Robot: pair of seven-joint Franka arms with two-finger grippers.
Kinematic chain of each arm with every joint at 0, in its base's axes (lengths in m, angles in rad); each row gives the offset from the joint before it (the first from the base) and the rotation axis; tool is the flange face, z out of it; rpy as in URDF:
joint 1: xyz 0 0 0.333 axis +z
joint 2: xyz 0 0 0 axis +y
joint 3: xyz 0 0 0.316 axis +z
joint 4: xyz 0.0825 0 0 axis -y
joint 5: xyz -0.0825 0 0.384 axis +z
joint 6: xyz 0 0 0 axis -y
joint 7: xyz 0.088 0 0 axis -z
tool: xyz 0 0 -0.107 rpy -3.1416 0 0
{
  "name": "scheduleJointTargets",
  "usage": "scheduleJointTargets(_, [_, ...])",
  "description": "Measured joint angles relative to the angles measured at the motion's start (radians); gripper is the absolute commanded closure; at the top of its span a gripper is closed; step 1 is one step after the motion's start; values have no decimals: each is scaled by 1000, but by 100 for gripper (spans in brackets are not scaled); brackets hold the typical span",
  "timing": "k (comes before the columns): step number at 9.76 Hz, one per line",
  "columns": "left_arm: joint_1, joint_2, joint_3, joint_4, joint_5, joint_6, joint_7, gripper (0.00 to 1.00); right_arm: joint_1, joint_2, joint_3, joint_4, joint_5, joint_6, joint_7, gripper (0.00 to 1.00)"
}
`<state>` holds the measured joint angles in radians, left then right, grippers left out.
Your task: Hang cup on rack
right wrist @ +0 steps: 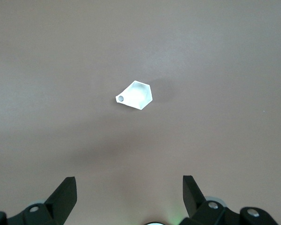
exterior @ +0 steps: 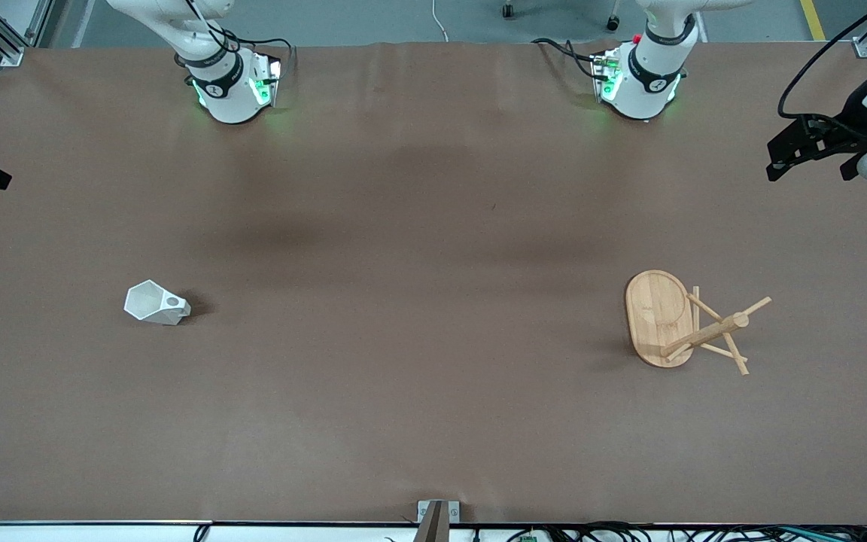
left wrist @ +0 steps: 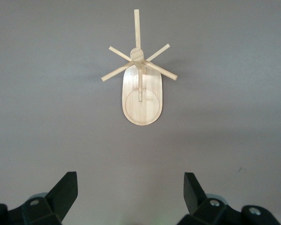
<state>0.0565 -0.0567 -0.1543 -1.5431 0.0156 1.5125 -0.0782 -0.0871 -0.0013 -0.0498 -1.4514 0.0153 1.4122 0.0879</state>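
Note:
The white faceted cup (exterior: 153,302) lies on its side on the brown table toward the right arm's end, its pierced narrow end pointing sideways. It also shows in the right wrist view (right wrist: 136,95). The bamboo rack (exterior: 659,316) stands on its oval base toward the left arm's end, with its post and thin pegs up. It also shows in the left wrist view (left wrist: 141,96). My left gripper (left wrist: 130,177) is open and empty, high above the table, well apart from the rack; it shows at the edge of the front view (exterior: 813,162). My right gripper (right wrist: 129,180) is open and empty, high above the cup's area.
The two arm bases (exterior: 230,83) (exterior: 640,75) stand along the table's farthest edge. A metal bracket (exterior: 437,516) sits at the table's nearest edge. The brown table cover (exterior: 418,301) lies flat between the cup and the rack.

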Motion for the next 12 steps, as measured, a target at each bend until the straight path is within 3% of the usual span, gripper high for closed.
scheduleJointTargets(3, [0,0,0,0,0,-1,0,0,-8,11,-2,-28,0,78,-27,0])
scheduleJointTargets(6, [1,1,0,0,0,-5,1,0,-11,61,-3,-213,0,310,-37,0])
scheduleJointTargets(10, [1,3,0,0,0,-6,1,0,-28,225,-4,-355,0,514,-120,0])
scheduleJointTargets(12, [0,3,0,0,0,-6,1,0,-43,282,-6,-441,0,685,-169,0])
